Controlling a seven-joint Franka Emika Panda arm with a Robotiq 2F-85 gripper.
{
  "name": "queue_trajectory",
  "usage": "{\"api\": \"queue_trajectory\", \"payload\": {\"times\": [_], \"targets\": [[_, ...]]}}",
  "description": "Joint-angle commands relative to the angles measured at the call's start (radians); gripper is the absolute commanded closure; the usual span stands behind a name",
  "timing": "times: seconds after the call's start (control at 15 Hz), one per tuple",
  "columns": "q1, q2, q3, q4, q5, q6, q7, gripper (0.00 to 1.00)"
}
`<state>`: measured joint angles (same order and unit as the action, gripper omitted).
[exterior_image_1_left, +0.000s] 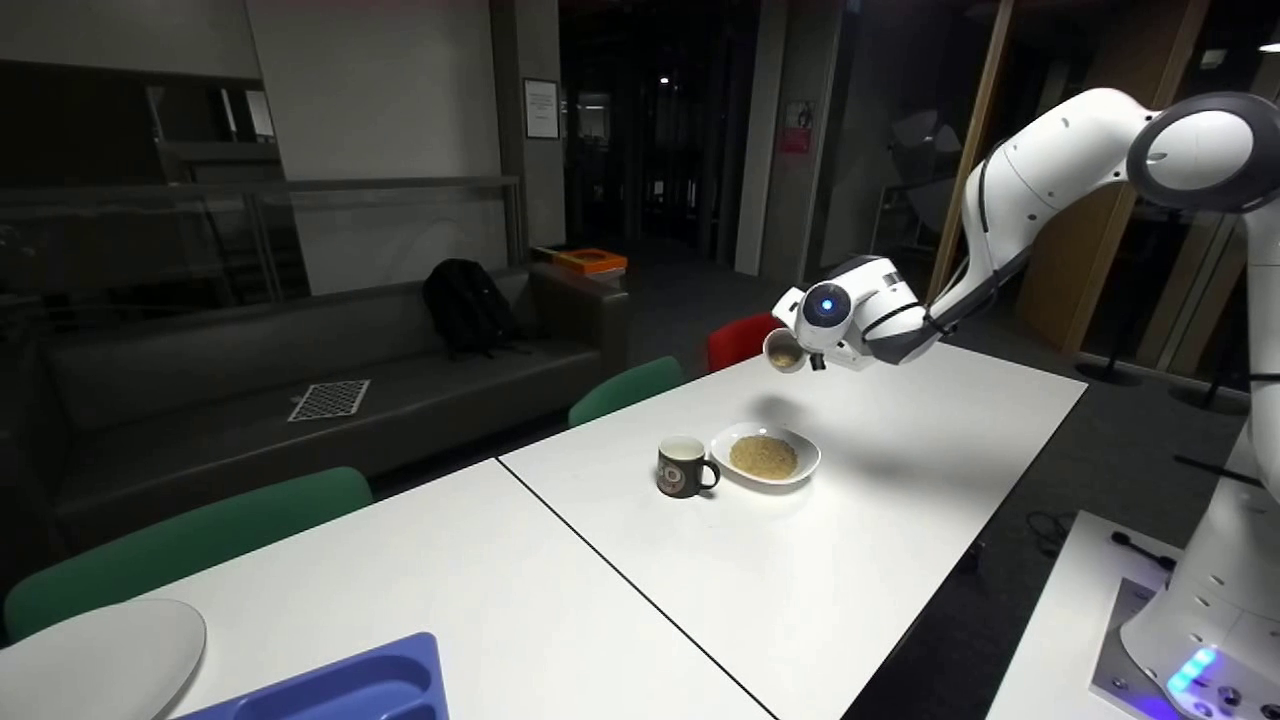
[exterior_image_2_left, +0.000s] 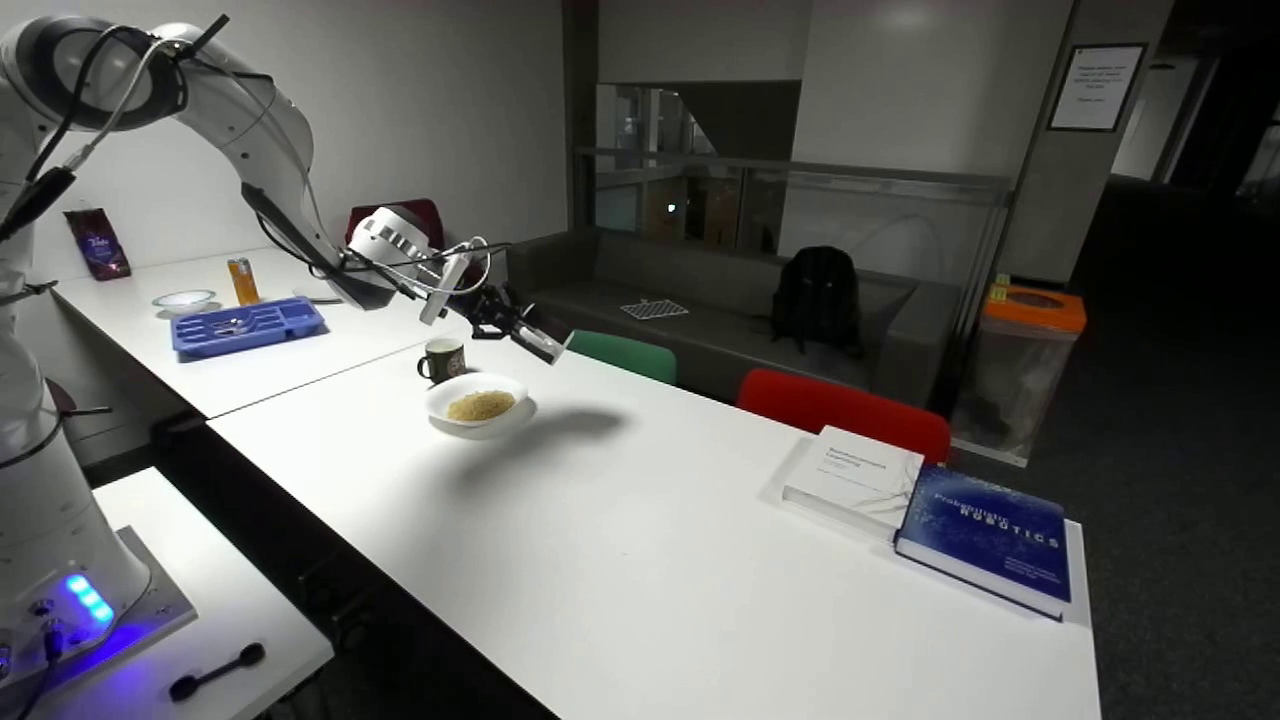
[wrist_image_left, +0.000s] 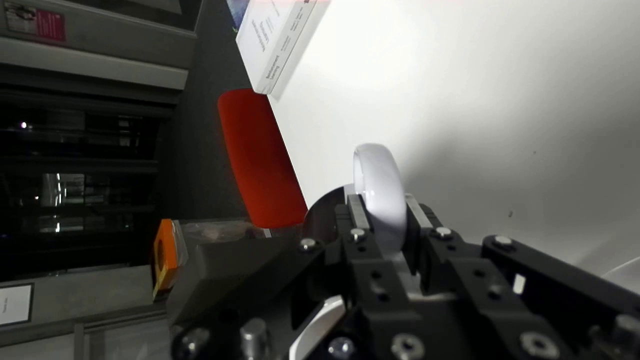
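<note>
Mug (exterior_image_1_left: 784, 352) is gripped by the hand (wrist_image_left: 388, 214), tilted above the tabletop (exterior_image_1_left: 900, 440), apart from 1 white bowl (exterior_image_1_left: 806, 458); grain (exterior_image_1_left: 763, 457) already lies in it, and some, I think, is left inside the mug.

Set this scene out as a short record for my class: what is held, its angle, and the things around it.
Jaws: closed on a cup
Angle: tipped sideways, in the air
Bowl: white, on the table, holding tan grain
Dark mug: upright beside the bowl
White book: lying beside the blue book
Background: sofa with black backpack on it
</note>
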<state>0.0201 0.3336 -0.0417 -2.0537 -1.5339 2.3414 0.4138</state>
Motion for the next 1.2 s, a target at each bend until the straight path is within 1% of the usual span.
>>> {"api": "queue_trajectory", "payload": {"times": [0.0, 0.47, 0.87, 1.13], "targets": [[0.022, 0.010, 0.016, 0.032, -0.094, -0.094, -0.019, 0.95], [0.052, 0.046, 0.052, 0.029, -0.255, -0.269, -0.015, 0.95], [0.073, 0.051, 0.082, -0.003, -0.335, -0.412, 0.014, 0.95], [0.099, 0.041, 0.107, -0.038, -0.359, -0.538, 0.046, 0.95]]}}
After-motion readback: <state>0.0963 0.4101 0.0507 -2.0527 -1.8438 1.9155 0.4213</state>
